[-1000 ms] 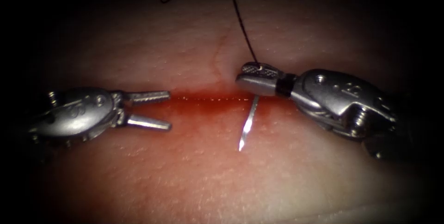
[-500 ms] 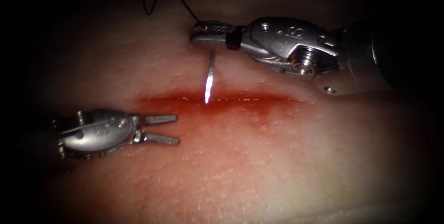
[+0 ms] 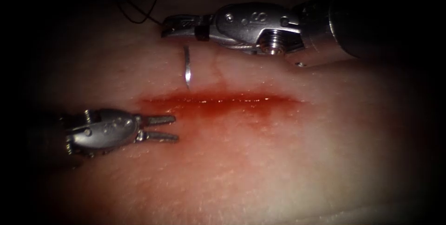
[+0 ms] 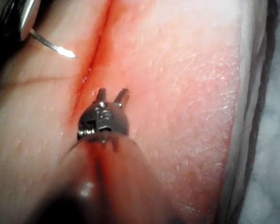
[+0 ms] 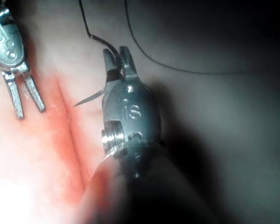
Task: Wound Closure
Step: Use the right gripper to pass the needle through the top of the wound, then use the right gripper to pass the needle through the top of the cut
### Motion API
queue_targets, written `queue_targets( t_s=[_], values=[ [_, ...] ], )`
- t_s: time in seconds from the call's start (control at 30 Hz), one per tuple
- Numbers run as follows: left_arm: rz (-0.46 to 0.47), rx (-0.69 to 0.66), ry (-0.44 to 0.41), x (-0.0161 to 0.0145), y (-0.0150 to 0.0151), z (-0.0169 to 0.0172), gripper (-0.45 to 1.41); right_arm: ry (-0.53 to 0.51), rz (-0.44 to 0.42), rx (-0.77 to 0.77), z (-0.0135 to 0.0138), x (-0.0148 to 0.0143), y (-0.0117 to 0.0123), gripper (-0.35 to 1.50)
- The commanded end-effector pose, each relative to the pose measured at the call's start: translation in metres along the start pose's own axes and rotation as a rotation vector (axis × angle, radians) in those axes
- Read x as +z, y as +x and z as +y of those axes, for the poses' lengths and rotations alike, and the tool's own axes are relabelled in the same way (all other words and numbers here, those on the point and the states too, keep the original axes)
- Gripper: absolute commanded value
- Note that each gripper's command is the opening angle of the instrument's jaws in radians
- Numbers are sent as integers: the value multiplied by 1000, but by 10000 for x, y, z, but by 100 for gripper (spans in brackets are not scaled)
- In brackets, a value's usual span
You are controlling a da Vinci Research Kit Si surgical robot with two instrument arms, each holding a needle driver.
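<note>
The right arm's steel needle driver (image 3: 179, 26) holds the curved steel needle (image 3: 186, 69) beyond the tissue's (image 3: 278, 160) long cut (image 3: 218, 99); the left arm's steel needle driver (image 3: 160, 128) lies on the near side, at the cut's left end.

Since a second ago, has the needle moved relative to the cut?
Yes. The needle, held by the right tool, went from crossing the cut to above it, leftward.

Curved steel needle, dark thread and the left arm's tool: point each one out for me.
Curved steel needle (image 3: 186, 69), endoscope view, mid-shaft below the right arm's jaws.
Dark thread (image 5: 177, 69), right wrist view, on its loop.
Left arm's tool (image 3: 160, 128), endoscope view, between its open jaws.
</note>
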Motion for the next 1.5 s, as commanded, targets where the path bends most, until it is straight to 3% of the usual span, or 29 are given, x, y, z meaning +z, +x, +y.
queue_targets(
  t_s=[0.03, 0.5, 0.97, 1.5],
  values=[
    [-8, -7, -7, 10, -4, 2, -3, -4, 3, -32, 4, 14, -3, -35],
    [-53, -18, -62, 11, -19, 19, -3, -27, 11, -200, -3, 48, -14, -35],
    [-53, -25, -74, 3, -17, 16, -3, -6, 9, -306, -6, 40, -27, -35],
    [-52, -26, -81, 0, -16, 15, -6, -10, 9, -327, -18, 48, -41, -35]
  ],
)
